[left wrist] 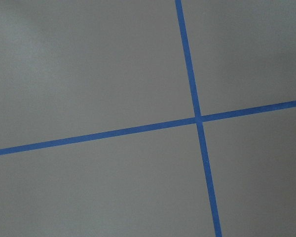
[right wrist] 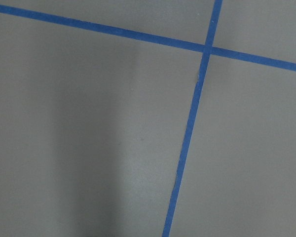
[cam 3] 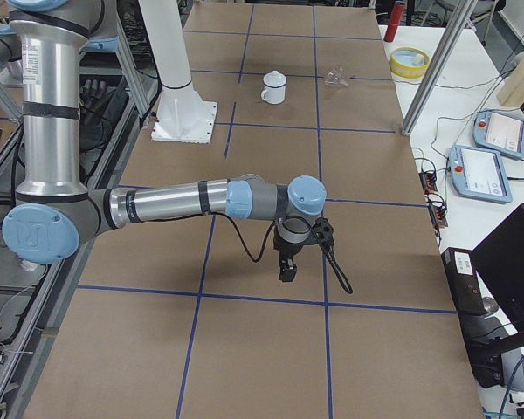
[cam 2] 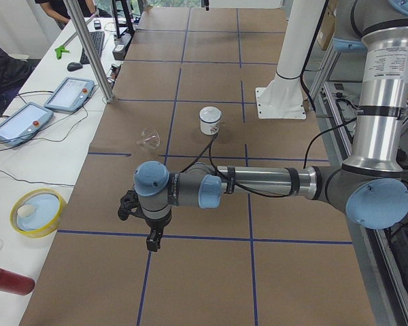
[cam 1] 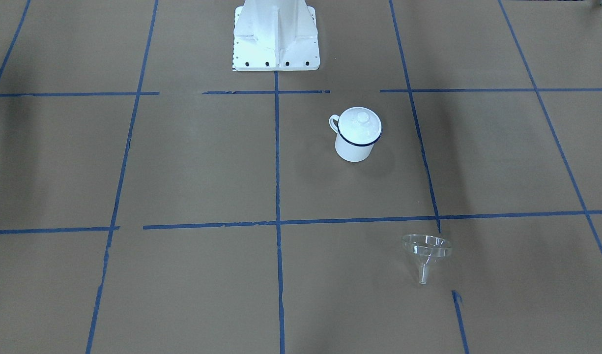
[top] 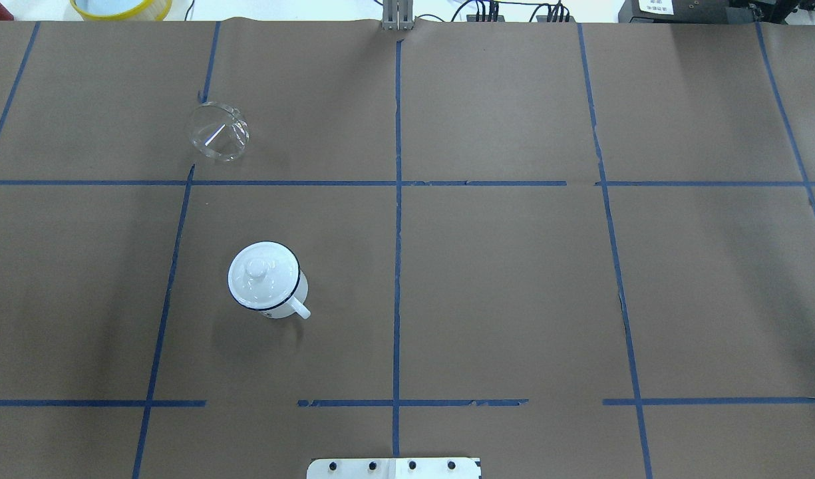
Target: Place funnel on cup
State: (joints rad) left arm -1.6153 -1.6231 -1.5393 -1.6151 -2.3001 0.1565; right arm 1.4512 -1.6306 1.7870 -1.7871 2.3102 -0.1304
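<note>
We list one funnel (cam 1: 427, 247), clear, lying tipped on the worktop (top: 513, 286) in the robot's left half, far from the base. One cup (cam 1: 352, 147) stands upright nearer the base, well apart from the funnel, with a knobbed white lid (cam 1: 361, 123) seated on its mouth. Left gripper (cam 2: 151, 239) and right gripper (cam 3: 287, 271) hang above the worktop, well away from both items; we cannot tell whether either is released or clenched.

Left tool (cam 2: 151, 240) points down, right tool (cam 3: 288, 267) likewise, left arm (cam 2: 258, 182) outstretched
</note>
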